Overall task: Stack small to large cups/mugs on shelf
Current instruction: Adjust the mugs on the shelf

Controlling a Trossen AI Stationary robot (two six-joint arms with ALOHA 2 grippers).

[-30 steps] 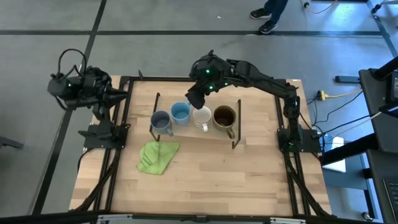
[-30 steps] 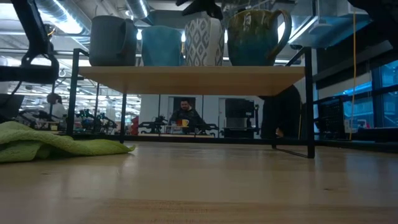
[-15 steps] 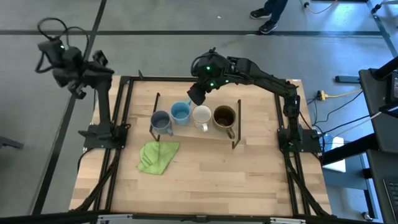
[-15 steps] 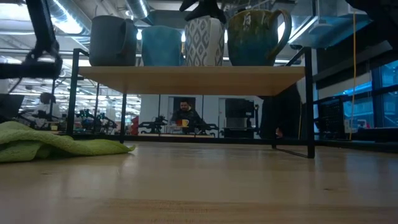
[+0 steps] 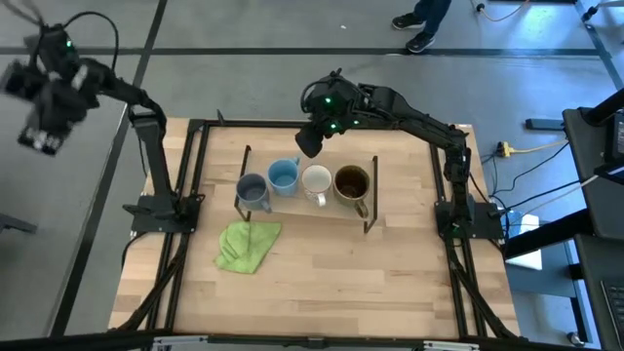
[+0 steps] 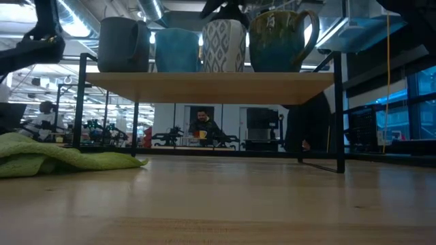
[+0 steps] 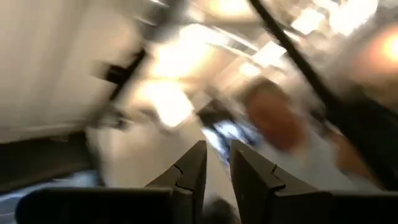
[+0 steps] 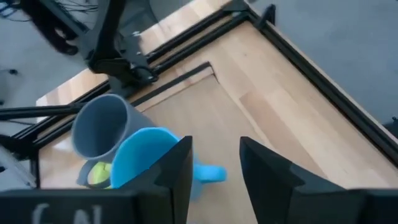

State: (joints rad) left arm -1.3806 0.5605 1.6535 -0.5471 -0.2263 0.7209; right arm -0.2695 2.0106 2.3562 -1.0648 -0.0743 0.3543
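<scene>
High view: four mugs line the shelf at frame centre: grey-blue mug, light blue mug, white mug, brown mug. The right gripper hovers above them, empty.
Low view: mugs upright along the top edge.
Left wrist: left gripper narrowly parted, empty.
Right wrist: fingers spread.
Handling: likely rigid, breakable, glazed-slick; grip rim or handle.

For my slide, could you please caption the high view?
Four mugs lined up on the shelf; open right gripper behind them, left gripper off-table.
</scene>
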